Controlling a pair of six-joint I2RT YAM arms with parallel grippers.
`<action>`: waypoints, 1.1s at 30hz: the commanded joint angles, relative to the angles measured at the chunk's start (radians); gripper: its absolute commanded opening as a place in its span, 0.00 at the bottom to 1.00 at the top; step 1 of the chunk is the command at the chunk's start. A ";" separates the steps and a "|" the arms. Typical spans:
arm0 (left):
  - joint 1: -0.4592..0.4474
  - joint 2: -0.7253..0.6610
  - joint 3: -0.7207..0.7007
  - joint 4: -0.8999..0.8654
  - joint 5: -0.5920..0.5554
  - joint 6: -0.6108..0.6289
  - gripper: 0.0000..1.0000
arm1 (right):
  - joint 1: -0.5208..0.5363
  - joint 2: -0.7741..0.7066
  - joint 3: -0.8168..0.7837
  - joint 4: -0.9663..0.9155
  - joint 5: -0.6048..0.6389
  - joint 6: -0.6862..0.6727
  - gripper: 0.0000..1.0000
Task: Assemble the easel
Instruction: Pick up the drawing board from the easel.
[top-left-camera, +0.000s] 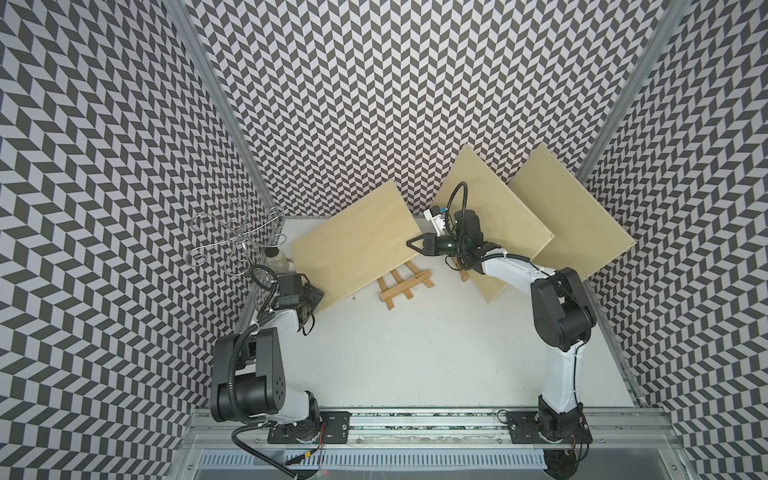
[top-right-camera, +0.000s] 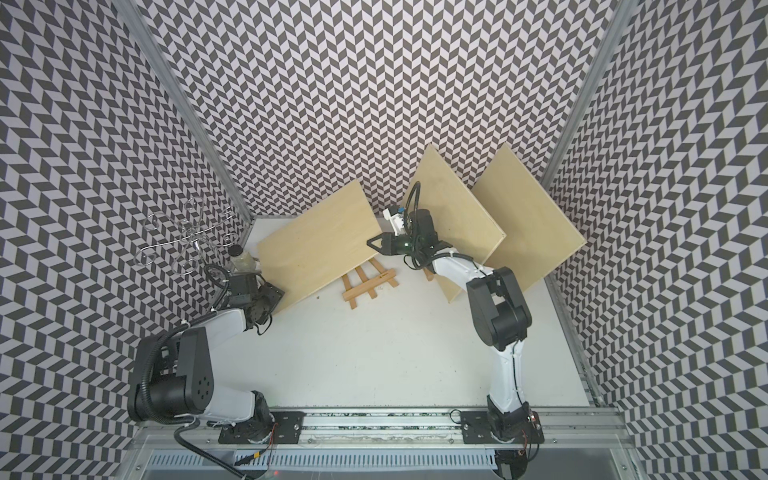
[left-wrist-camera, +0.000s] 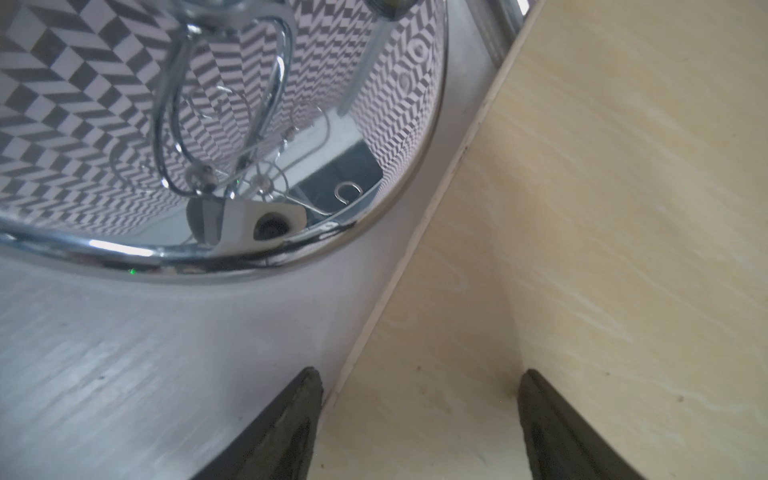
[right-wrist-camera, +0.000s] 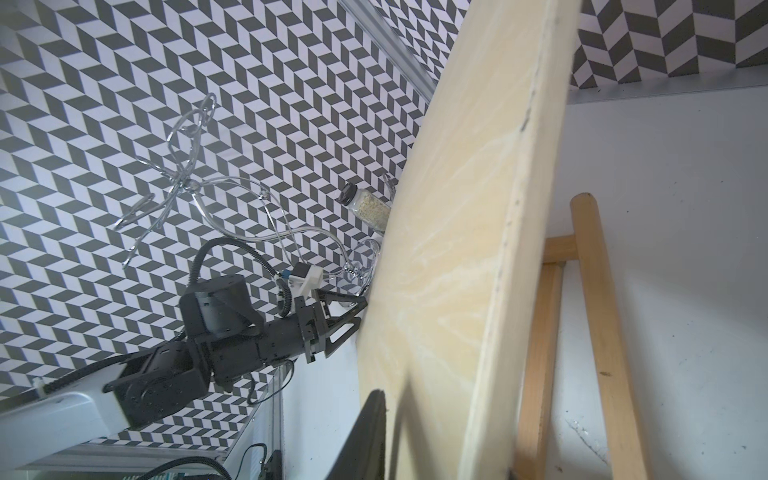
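Taking the way the fingers point as twelve o'clock, the left gripper (left-wrist-camera: 419, 374) holds its two dark fingers (left-wrist-camera: 286, 419) wide apart. The pale edge of a wooden board (left-wrist-camera: 623, 208) runs between them from six toward one o'clock. The board's grained face fills one to five o'clock beneath one finger, the other finger lies over the white table (left-wrist-camera: 145, 365), and from nine to twelve o'clock sits a round chrome base (left-wrist-camera: 124, 253) mirroring chevron pattern and a white lens housing (left-wrist-camera: 270, 226).
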 joint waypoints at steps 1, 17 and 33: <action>-0.071 0.035 0.000 -0.071 0.137 0.027 0.75 | 0.088 -0.125 -0.020 0.123 -0.073 -0.107 0.00; -0.162 -0.078 0.103 -0.106 0.276 0.055 0.74 | 0.121 -0.495 -0.117 -0.071 0.053 -0.299 0.00; -0.131 -0.278 0.233 -0.162 0.581 0.018 0.82 | 0.177 -0.679 -0.138 -0.499 0.239 -0.631 0.00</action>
